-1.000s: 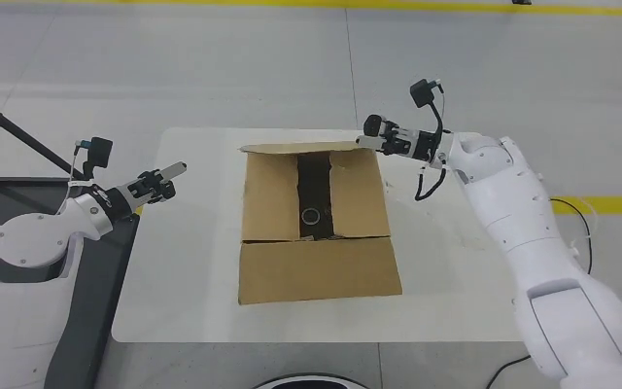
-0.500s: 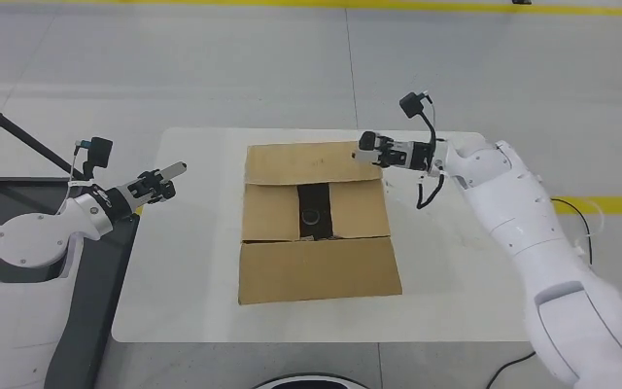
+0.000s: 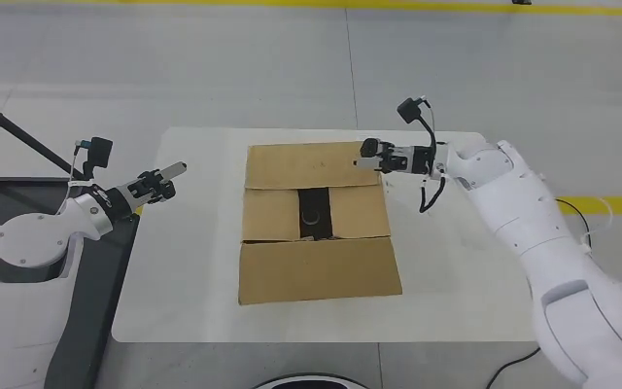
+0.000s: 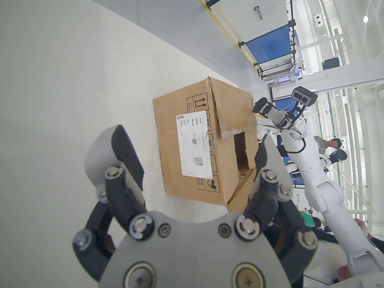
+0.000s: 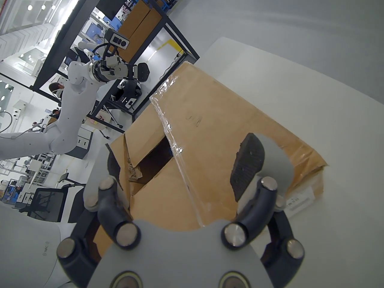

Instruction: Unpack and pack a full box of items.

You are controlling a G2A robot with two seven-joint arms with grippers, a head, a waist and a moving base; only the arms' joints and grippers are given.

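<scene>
A brown cardboard box [image 3: 319, 270] stands mid-table with its far flap [image 3: 309, 165] and near flap folded down. Between them a dark gap [image 3: 313, 212] shows a round black item inside. My right gripper [image 3: 371, 149] sits at the far right corner of the box, over the far flap, open and holding nothing [image 5: 183, 163]; a strip of clear tape [image 5: 174, 142] runs across the flap below it. My left gripper [image 3: 165, 177] hovers left of the box, apart from it, open and empty [image 4: 195, 154]. The left wrist view shows the box's labelled side [image 4: 192, 145].
The white table [image 3: 447, 292] has bare room on both sides of the box and along the front. A dark cart [image 3: 97, 292] stands against the table's left edge, under my left arm.
The far flap, upright a second ago, has folded down flat onto the box. My right gripper followed it inward and down. The left arm has kept still.
</scene>
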